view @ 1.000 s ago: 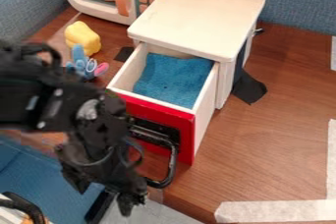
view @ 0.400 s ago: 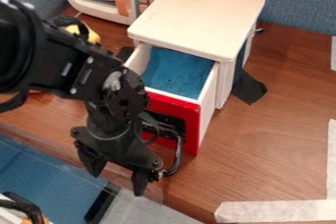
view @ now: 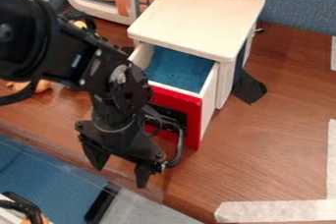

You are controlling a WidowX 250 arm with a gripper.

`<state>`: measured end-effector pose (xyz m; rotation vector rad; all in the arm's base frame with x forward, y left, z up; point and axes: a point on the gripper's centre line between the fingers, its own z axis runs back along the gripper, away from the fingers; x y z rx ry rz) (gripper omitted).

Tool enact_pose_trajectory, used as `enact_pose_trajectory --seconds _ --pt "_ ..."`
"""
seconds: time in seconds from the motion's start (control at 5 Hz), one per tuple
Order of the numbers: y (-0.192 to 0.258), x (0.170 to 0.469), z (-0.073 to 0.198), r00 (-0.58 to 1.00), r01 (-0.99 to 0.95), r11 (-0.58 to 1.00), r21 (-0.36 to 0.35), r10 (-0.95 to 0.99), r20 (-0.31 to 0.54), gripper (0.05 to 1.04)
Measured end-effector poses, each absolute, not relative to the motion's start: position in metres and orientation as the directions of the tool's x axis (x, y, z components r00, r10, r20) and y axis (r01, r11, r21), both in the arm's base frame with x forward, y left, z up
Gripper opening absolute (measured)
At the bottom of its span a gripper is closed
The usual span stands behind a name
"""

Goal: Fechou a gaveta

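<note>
Red-fronted white drawer (view: 193, 127) is being seen part-open, seven o'clock from boxy white cabinet (view: 197, 21). Black two-fingered end effector (view: 120, 170) is being held spread, empty, beside curved black handle (view: 180, 148); gentle, square pushing toward one o'clock is being advised.

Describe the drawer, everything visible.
The drawer is partly open, pulled out of the white cabinet toward the camera's lower left. It has pale, painted-looking side walls, a blue lining inside, and a flat red front with a black plate and a curved black handle. The gripper overlaps the handle's lower end in view; I can't tell whether they touch.
</note>
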<state>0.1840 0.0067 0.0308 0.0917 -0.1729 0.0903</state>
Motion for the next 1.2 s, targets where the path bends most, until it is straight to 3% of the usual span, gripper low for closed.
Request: enact_pose_trajectory --seconds 1.2 --pt "0.028 0.254 0.027 0.959 -0.211 0.973 0.091 0.189 0.209 1.001"
